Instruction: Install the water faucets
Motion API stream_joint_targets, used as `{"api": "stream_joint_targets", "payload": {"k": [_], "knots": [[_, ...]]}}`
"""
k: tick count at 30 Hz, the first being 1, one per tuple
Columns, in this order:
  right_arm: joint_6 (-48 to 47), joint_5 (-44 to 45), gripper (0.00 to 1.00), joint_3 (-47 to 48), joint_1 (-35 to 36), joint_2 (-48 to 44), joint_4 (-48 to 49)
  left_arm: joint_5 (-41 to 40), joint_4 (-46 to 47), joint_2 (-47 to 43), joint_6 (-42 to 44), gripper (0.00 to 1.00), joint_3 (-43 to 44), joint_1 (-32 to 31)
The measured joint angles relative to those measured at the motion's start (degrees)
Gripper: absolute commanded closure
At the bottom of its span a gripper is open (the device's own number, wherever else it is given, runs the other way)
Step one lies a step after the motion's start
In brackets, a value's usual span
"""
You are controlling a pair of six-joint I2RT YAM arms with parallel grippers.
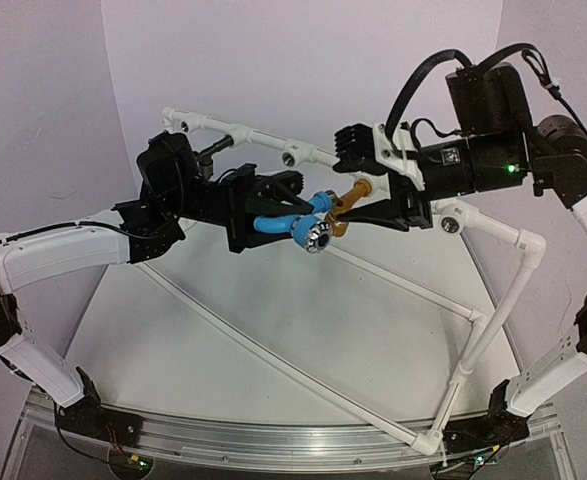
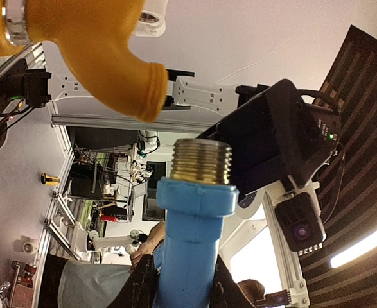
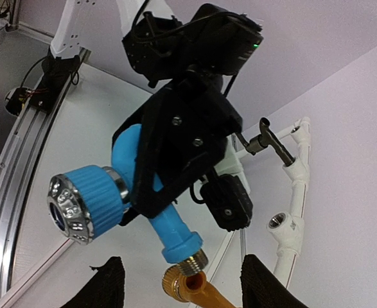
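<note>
Black faucet looks already seated in the pipe frame, just behind the left hand, and that hand is clamped on the blue faucet. Right hand is open and empty; the yellow faucet is seated in the pipe frame, nose to nose with the blue. By my read that's one left to install, with an open socket waiting just beyond both hands.
</note>
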Motion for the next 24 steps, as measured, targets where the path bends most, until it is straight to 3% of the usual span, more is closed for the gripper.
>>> {"api": "stream_joint_targets", "payload": {"k": [11,16,21,24], "knots": [[-10.24,6.4,0.5,-2.72,4.45,1.76,0.74,3.13,2.06,-0.24,-2.45,0.99,0.72,-0.86],[-13.18,8.22,0.65,-3.4,5.03,2.9,1.89,4.75,2.41,-0.47,-3.26,0.99,0.94,-0.94],[-15.2,9.25,0.86,-3.41,5.12,3.41,2.74,5.78,2.21,-0.48,-3.52,0.98,1.08,-0.97],[-16.33,9.73,0.98,-3.47,5.16,3.43,2.9,5.92,1.88,-0.48,-3.52,0.82,1.17,-0.95]]}}
